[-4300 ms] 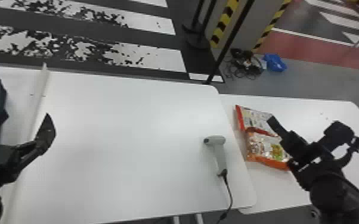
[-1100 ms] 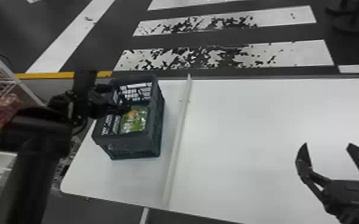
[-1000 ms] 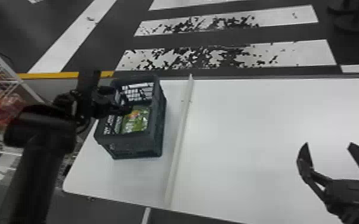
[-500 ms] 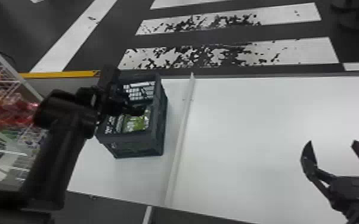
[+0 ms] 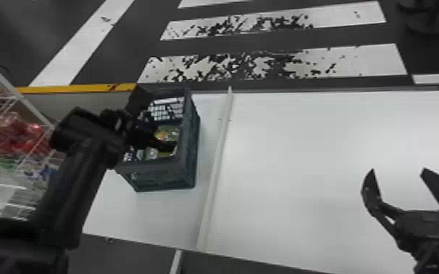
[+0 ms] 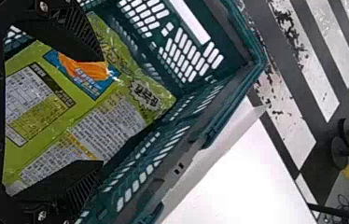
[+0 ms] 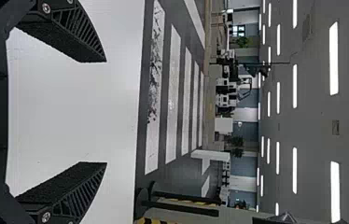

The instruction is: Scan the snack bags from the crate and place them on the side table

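My left gripper (image 5: 156, 116) reaches into the dark crate (image 5: 187, 153) at the left of the table. Inside lies a green snack bag (image 5: 168, 133), partly hidden by the gripper. In the left wrist view, my left gripper (image 6: 102, 112) stands open, its fingers at either side of the green bag (image 6: 88, 133), with the crate wall (image 6: 191, 51) beyond. Over the table's right part, my right gripper (image 5: 399, 171) is idle and open; in the right wrist view, nothing lies between the fingertips of that gripper (image 7: 106, 112).
A pale raised strip (image 5: 217, 171) runs across the white table (image 5: 310, 164) just right of the crate. At the far left stands a white wire rack (image 5: 36, 113) holding red and other coloured packages.
The head view has swung left from the scanner and bags on the side table to the crate. My left arm has since moved right and deeper into the crate.
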Robot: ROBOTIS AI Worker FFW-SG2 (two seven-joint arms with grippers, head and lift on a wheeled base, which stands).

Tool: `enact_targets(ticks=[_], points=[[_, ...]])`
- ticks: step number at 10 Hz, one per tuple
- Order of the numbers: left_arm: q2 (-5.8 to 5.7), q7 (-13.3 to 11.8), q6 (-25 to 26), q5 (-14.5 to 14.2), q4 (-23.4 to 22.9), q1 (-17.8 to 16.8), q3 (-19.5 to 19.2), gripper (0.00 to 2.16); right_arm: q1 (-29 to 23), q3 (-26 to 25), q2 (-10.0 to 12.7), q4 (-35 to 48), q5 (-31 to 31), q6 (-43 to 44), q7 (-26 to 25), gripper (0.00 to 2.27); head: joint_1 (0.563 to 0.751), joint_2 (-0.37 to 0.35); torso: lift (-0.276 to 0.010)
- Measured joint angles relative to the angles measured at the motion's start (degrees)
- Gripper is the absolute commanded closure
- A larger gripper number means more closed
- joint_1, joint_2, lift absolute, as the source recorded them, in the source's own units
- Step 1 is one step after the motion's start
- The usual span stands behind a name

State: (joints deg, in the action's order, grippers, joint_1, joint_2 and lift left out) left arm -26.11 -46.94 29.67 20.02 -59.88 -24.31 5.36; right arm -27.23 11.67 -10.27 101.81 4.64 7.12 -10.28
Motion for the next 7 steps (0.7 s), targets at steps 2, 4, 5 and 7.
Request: enact_targets(ticks=[2,4,5,7], points=[[-0.05,-0.13,-0.1,1.79,1.97,-0.33,1.1,0.09,0.15,0.27,-0.02,-0.2,0.02,0.11,0.0,0.1,0.695,0.258,-0.05],[0.04,0.32,-0.77,3.29,4.55,-1.12,2.77,0.08,0.16,0.49,-0.02,-0.21,0.02,0.14,0.09,0.1,0.695,0.265,-0.05],[0.17,0.9,-1.13,3.5,5.8,-1.54,3.32,0.05,0.16,0.57,-0.02,-0.2,0.02,0.15,0.15,0.1,0.695,0.268,-0.05],[0.92,1.56,-1.9,3.66,8.18,-2.11,3.72,0.0,0.16,0.64,-0.09,-0.2,0.02,0.15,0.26,0.1,0.695,0.269,-0.05]])
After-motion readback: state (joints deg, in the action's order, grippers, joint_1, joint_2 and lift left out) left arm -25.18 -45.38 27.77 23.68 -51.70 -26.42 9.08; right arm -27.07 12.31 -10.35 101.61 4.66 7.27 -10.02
